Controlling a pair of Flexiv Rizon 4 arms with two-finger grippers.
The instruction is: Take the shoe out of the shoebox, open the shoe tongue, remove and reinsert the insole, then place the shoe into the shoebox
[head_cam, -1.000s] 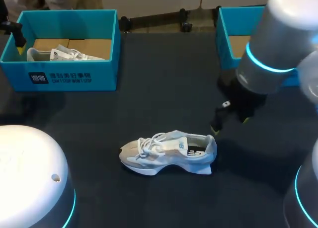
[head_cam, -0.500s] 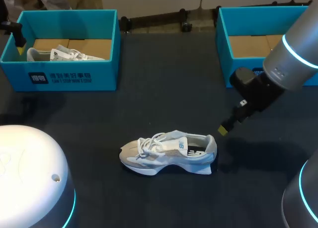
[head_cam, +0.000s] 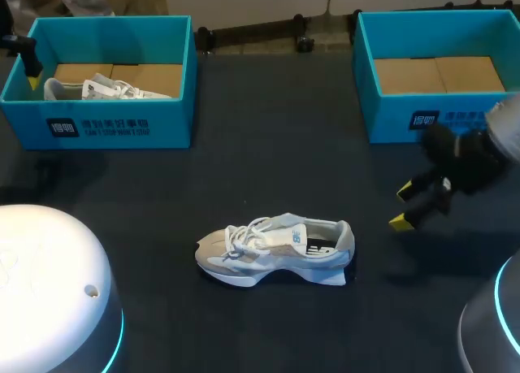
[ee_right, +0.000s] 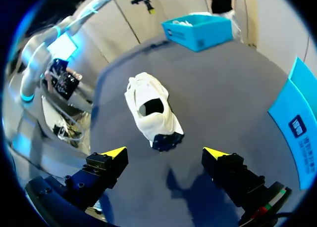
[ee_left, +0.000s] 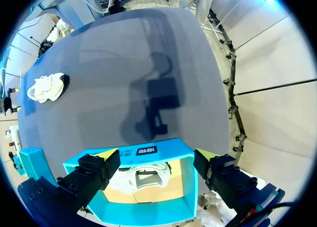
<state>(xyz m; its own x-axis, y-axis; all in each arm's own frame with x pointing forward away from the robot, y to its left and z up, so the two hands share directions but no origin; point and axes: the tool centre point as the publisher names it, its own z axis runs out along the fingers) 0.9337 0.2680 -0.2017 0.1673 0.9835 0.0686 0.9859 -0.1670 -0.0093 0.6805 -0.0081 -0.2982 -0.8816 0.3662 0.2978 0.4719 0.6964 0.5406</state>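
Shoe (head_cam: pixel 276 251) likely light, upper soft, heel stiffer; grip heel collar. Right end effector (head_cam: pixel 402 206) spread wide, empty, at its 3 o'clock.

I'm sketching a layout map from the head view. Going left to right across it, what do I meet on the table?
blue shoebox holding a second sneaker → loose sneaker → right gripper

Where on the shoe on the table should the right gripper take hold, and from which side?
Probably the heel collar, from the heel end: the shoe stands upright on its sole, heel towards the open right gripper, and the collar rim looks thin.
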